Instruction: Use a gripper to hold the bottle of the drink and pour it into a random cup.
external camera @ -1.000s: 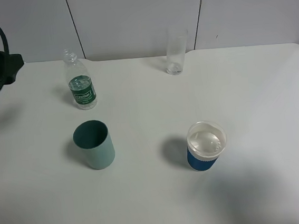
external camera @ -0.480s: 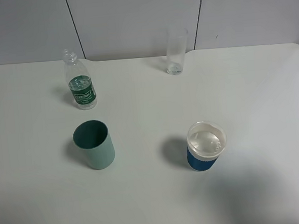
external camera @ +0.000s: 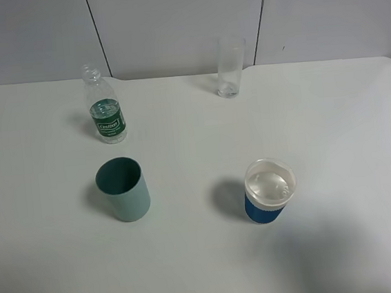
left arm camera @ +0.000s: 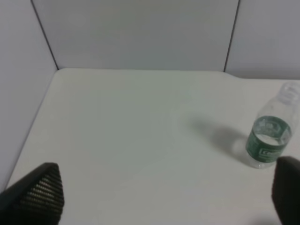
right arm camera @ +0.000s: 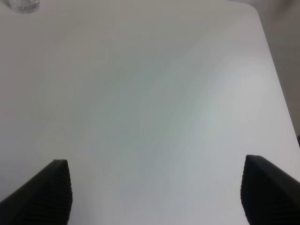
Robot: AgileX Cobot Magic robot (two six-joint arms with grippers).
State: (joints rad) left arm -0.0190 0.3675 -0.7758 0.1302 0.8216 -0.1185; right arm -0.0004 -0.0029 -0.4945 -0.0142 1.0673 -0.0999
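White table (external camera: 330, 106) carries four vessels, no arm visible in the high view. Both grippers show only in their own wrist views: left gripper (left arm camera: 164, 197) jaws spread wide, nothing between them; right gripper (right arm camera: 157, 190) likewise released and empty, over bare table. Key relation: the bottle (external camera: 104, 107) stands upright at the back left, long axis vertical, and in the left wrist view it sits ahead of the jaws and off toward one fingertip, not centred in the gap. The left arm looks the nearer one; the right wrist view doesn't show the bottle at all, just the glass base at its edge. A grab would probably need the left jaws shifted sideways to straddle the bottle, then a side-on grip. Contents: the bottle, uncapped, looks mostly empty, level hard to read. The cup (external camera: 270, 190) at front right looks empty. Teal cup (external camera: 123, 189) in front of the bottle shows a dark inside, contents unclear. Clear glass (external camera: 230, 67) at back centre looks about empty.
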